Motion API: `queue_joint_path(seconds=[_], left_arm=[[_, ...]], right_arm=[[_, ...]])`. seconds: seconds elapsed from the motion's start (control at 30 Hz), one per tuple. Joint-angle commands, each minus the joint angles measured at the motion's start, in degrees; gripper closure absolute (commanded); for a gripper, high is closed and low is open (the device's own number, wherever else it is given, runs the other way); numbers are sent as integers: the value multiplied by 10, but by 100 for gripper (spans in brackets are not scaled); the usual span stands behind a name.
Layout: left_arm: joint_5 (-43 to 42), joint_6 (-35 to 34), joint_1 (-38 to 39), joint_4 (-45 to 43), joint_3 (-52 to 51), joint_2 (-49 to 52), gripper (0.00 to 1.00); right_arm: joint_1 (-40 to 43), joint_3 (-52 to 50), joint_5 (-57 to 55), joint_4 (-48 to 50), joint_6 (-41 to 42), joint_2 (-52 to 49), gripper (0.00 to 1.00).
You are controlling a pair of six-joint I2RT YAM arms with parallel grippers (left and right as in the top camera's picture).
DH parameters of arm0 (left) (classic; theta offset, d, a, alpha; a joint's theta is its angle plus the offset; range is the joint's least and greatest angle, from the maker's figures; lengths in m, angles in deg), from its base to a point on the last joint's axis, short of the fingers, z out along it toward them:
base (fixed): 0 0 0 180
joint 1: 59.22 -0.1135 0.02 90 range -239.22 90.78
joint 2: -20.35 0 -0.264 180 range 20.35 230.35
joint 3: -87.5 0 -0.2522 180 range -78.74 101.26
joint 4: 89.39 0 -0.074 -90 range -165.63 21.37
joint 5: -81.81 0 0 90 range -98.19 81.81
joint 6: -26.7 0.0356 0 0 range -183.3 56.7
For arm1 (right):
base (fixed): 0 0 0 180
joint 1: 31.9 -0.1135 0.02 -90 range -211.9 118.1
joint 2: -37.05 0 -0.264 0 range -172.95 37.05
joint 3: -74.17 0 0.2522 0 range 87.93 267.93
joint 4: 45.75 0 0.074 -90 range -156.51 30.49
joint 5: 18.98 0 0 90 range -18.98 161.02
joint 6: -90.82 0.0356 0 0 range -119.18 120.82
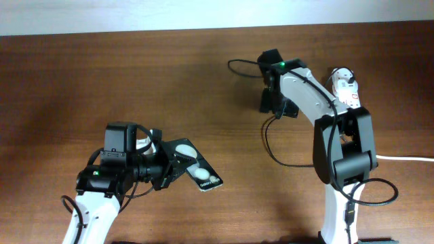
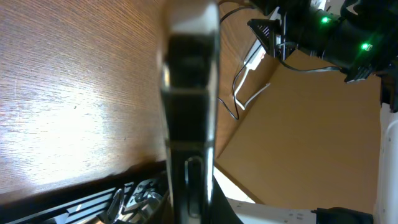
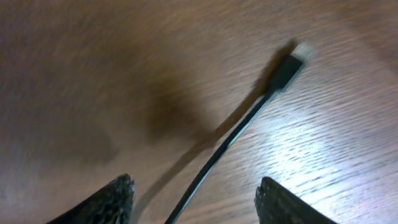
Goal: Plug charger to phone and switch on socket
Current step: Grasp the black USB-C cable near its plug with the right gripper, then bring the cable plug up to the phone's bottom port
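Two tools are busy: the left tool (image 1: 168, 168) is pinched on one end of the phone (image 1: 196, 169), holding it screen-up at the near left of the table (image 1: 81, 74). The right tool (image 3: 199, 202), fingers spread, hovers over the charger (image 3: 236, 127), whose black cable lies between them, its connector tip (image 3: 287, 67) free ahead. The socket (image 1: 347, 91) lies far right, well apart from the phone.

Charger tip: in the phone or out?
Out. The charger tip lies bare on the table; the phone is elsewhere, held in the left hand.
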Motion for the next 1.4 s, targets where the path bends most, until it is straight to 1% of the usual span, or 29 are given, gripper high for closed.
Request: queue_joint_path(seconds=[0.0, 0.03, 0.13, 0.27, 0.33, 0.37, 0.4, 0.5, 0.53, 0.57, 0.67, 0.73, 0.77, 0.87, 0.93, 0.97, 1.07, 1.17, 1.2, 1.23, 1.27, 1.3, 1.37], left_arm=[[-12, 9, -1, -1, 5, -2, 99], [-11, 9, -1, -2, 5, -2, 99], [-11, 9, -1, -2, 5, -2, 99], [-11, 9, -1, -2, 5, -2, 99], [-11, 9, -1, -2, 5, -2, 99], [-12, 9, -1, -1, 5, -2, 99], [-12, 9, -1, -1, 5, -2, 99], [-13, 9, -1, -2, 5, -2, 100], [-13, 9, -1, -2, 5, -2, 100], [-13, 9, -1, -1, 5, -2, 100], [-13, 9, -1, -1, 5, -2, 100], [-13, 9, -1, -2, 5, -2, 100], [-7, 9, -1, -2, 5, -2, 100], [6, 9, -1, -2, 5, -2, 100], [10, 10, -1, -12, 5, -2, 100], [9, 21, -1, -21, 5, -2, 100], [-2, 44, -1, -64, 5, -2, 100], [-47, 44, -1, -145, 5, 13, 100], [-103, 48, -1, -258, 5, 45, 100], [-118, 48, -1, -289, 5, 55, 100], [-141, 41, -1, -339, 5, 73, 100], [-162, 6, -1, -400, 5, 99, 100], [-169, -30, -1, -460, 5, 124, 100]], right_arm=[[25, -2, -14, 13, 63, -11, 39], [30, -3, -15, 19, 63, -15, 39], [41, -3, -13, 20, 63, -24, 49], [45, -4, 22, 20, 63, -37, 53], [45, -4, 47, 22, 63, -50, 54], [45, -4, 49, 24, 63, -59, 57], [46, -4, 49, 24, 63, -66, 62], [46, -5, 53, 24, 63, -75, 88], [45, -5, 53, 24, 63, -75, 94], [45, -5, 53, 24, 63, -75, 96], [45, -4, 61, 18, 55, -75, 96], [45, 0, 96, 20, -2, -71, 96], [45, 7, 130, 19, -46, -65, 96], [45, 24, 212, 5, -125, -33, 96], [45, 29, 287, -9, -183, 23, 96], [45, 29, 317, -20, -205, 47, 96], [45, 29, 365, -82, -263, 129, 96], [44, 28, 389, -147, -305, 210, 96], [42, 28, 420, -196, -331, 270, 96], [40, 28, 420, -208, -331, 281, 96], [34, 28, 420, -227, -331, 302, 96], [20, 28, 420, -250, -334, 330, 96], [-8, 24, 421, -259, -341, 365, 96]])
